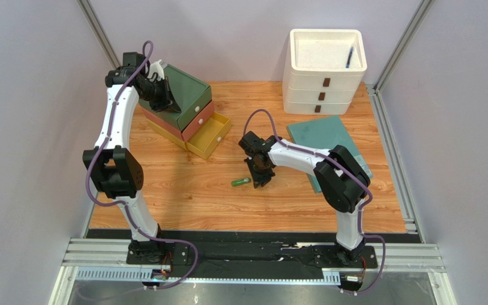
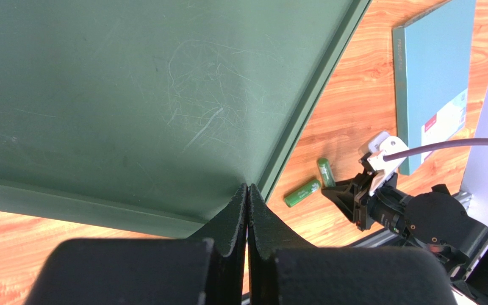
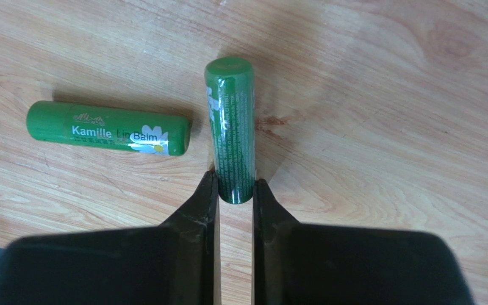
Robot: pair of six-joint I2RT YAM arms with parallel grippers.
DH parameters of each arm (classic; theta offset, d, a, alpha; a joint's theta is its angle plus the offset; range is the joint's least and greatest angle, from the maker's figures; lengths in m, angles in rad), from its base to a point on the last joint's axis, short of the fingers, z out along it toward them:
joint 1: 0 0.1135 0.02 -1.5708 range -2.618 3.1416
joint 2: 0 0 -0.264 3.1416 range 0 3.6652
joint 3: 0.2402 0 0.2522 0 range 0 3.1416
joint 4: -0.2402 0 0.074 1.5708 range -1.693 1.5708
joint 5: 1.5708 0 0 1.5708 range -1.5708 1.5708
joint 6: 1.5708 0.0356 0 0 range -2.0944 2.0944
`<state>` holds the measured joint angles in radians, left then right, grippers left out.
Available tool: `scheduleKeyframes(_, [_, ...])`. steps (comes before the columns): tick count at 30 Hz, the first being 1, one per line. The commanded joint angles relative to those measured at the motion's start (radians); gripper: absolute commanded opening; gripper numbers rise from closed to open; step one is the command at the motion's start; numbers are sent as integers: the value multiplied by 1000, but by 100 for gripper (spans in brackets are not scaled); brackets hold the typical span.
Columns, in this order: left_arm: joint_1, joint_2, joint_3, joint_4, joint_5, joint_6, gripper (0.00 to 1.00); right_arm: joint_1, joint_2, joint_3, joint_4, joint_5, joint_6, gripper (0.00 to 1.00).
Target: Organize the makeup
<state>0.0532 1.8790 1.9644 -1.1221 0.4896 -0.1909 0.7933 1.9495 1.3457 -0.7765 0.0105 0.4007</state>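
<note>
Right gripper (image 3: 235, 184) on a green tube (image 3: 229, 114); sorting barely begun, by my reading.

My right gripper's fingers pinch the near end of the green tube, which lies flat on the bench (image 1: 195, 203) and points away from me; I judge this a grasp just made, nothing lifted yet. Just left of the gripper a second green tube (image 3: 108, 128), labelled lip balm, lies crosswise, close to the first but apart from it. Further out and to the left, the yellow drawer (image 1: 209, 136) stands pulled out; no makeup shows in it from above. My left gripper (image 2: 247, 190) is clenched on nothing, hovering over the green top (image 2: 132, 95) of that drawer unit. Both tubes are on the bench, so both are left to stow. I see no other makeup.
</note>
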Motion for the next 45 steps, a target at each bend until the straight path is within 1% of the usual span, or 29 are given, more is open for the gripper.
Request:
scheduleKeyframes(1, [0,68,-73,-163,-131,68,0,-2,5,-45,59,32,21,3])
scheduleKeyframes(2, [-1,68,-73,-163,-131,68,0,-3,2,-49,59,37,21,0])
scheduleKeyframes(6, [0,68,-71,-165,-129,67,0,-9,-37,-39,46,69,6,0])
scheduleKeyframes(13, [0,68,-71,-163,-125,70,0,-12,-50,136,-10,112,-40,0])
scheduleKeyframes(17, [0,69,-71,-162,-125,70,0,-11,-18,283,-23,108,-43,0])
scheduleKeyframes(19, [0,68,-70,-160,-125,70,0,-12,15,363,-29,89,-45,0])
scheduleKeyframes(22, [-1,68,-70,-160,-125,67,0,-9,63,438,-21,59,-39,0])
scheduleKeyframes(23, [0,69,-70,-159,-125,68,0,-9,77,492,-12,33,-36,0])
scheduleKeyframes(26, [0,69,-67,-159,-126,68,0,-11,137,578,-6,3,-7,0])
scheduleKeyframes(27, [0,71,-64,-162,-128,68,0,-9,175,640,-4,-32,9,0])
scheduleKeyframes(29, [0,72,-61,-165,-128,70,0,-9,215,697,-3,-69,21,0])
scheduleKeyframes(30, [0,74,-59,-166,-129,70,0,-9,232,757,-3,-78,27,0])
scheduleKeyframes(34, [-1,74,-61,-168,-131,70,0,-9,325,864,14,-119,84,0])
scheduleKeyframes(41, [-1,74,-61,-171,-134,73,0,-12,436,1006,48,-155,185,0])
scheduleKeyframes(43, [0,72,-59,-171,-137,74,0,-12,443,1007,72,-164,204,1])
scheduleKeyframes(44, [0,72,-58,-173,-135,74,0,-12,453,1009,86,-167,216,3])
scheduleKeyframes(45, [-1,74,-58,-171,-135,73,0,-12,457,1012,89,-172,220,9])
